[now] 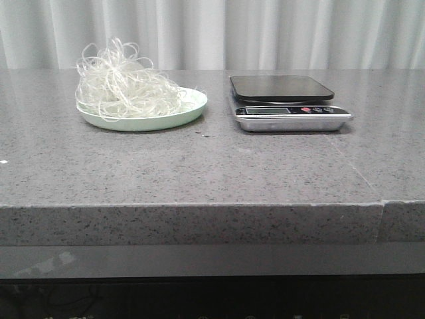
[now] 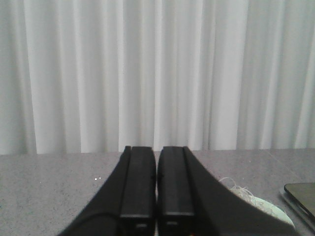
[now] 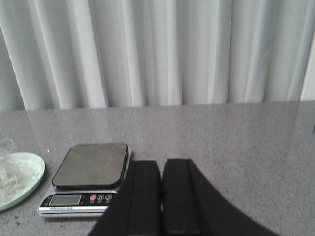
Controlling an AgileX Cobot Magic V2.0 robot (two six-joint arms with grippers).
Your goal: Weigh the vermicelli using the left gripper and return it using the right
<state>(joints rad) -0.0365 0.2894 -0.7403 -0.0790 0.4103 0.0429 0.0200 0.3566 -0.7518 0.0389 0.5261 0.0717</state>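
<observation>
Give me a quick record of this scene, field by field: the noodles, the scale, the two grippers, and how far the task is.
vermicelli: piled on the pale green plate, left of the scale
scale: platform bare, on the grey table
left gripper: shut, empty, above the table
right gripper: shut, empty, near the scale
task stage: weighing not yet begun

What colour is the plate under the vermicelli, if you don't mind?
Pale mint green; the plate under the vermicelli shows best in the front view.
</observation>
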